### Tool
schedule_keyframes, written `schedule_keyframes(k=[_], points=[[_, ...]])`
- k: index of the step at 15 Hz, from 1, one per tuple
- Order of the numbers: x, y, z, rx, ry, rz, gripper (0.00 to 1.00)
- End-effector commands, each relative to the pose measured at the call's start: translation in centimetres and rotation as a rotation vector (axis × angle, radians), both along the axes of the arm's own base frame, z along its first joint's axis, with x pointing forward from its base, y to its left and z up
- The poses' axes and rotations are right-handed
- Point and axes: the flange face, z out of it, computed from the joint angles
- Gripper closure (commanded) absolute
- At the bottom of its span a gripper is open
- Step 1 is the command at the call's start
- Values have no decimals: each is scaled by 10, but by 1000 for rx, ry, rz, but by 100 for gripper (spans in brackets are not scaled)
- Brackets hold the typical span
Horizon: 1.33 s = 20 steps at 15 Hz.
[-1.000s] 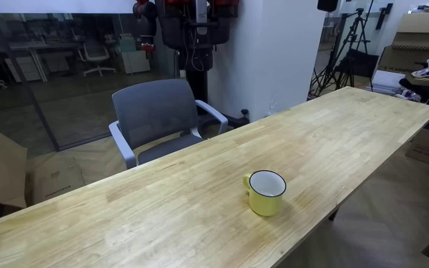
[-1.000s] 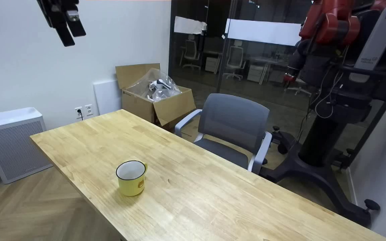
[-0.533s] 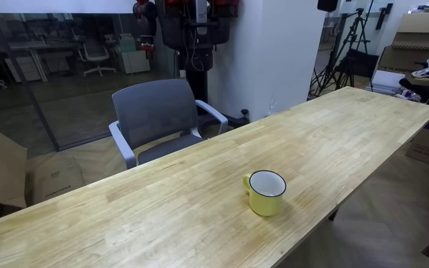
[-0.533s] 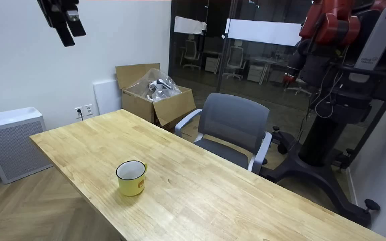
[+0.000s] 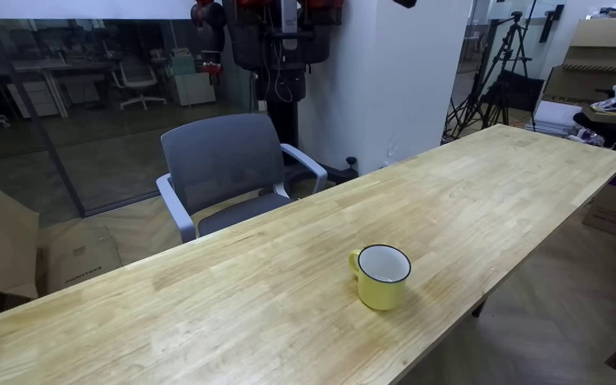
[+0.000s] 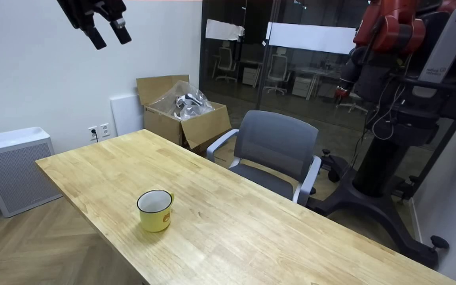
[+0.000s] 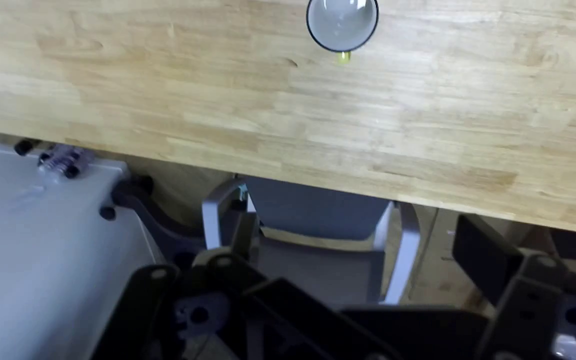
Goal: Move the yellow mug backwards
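- Black two-finger gripper (image 6: 113, 43): jaws wide, nothing between.
- Enamel-look yellow cylindrical mug (image 6: 154, 216) stands upright well below the jaws, handle (image 7: 344, 57) towards them.
- Approach likely; gripper best centres above, descends straight, straddles the body.

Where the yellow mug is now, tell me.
The yellow mug stands upright on the wooden table, nearer the long side away from the chair in both exterior views. In the wrist view, it meets the picture's top, just right of centre.
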Motion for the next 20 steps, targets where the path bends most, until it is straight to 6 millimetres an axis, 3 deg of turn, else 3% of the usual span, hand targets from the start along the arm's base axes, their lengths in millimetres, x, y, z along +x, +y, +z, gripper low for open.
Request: schedule_keyframes(k=[1, 3, 6, 10, 11, 13, 17, 20], points=[[17, -11, -13, 96, -88, 141, 0], [27, -16, -33, 185, -91, 199, 0], [34, -23, -76, 273, 40, 218, 0], [39, -49, -134, 191, 196, 53, 0], [35, -41, -120, 226, 166, 134, 0], [38, -46, -131, 219, 185, 125, 0], [40, -39, -127, 229, 171, 135, 0], [60, -47, -155, 228, 250, 76, 0]])
